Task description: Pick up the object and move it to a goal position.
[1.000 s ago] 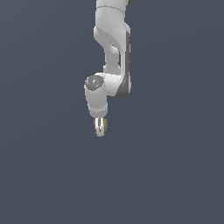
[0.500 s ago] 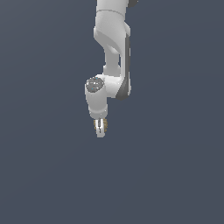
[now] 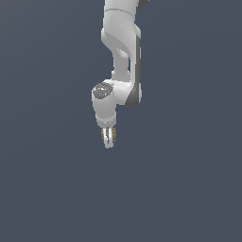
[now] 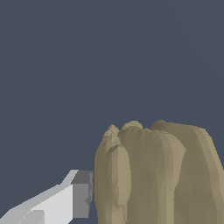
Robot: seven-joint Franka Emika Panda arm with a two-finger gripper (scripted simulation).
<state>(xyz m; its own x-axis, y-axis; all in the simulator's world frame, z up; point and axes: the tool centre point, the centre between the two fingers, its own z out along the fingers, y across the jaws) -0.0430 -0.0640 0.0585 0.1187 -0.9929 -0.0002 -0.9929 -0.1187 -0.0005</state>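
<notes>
Right now my gripper [image 3: 109, 140] is clamped on the object [image 4: 157, 175], a lumpy tan-brown lump that sits between my fingers [image 4: 65, 201], with only a sliver of it [image 3: 103, 134] showing in the exterior view. It looks stiff and light to me, and the ridged, bumpy surface should give my pads bite. I judge the broad middle, across the ridges, the safest place to hold it.

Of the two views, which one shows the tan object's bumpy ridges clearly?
The wrist view: the tan object fills its lower right part beside one finger pad. In the exterior view it is a sliver at the gripper.
</notes>
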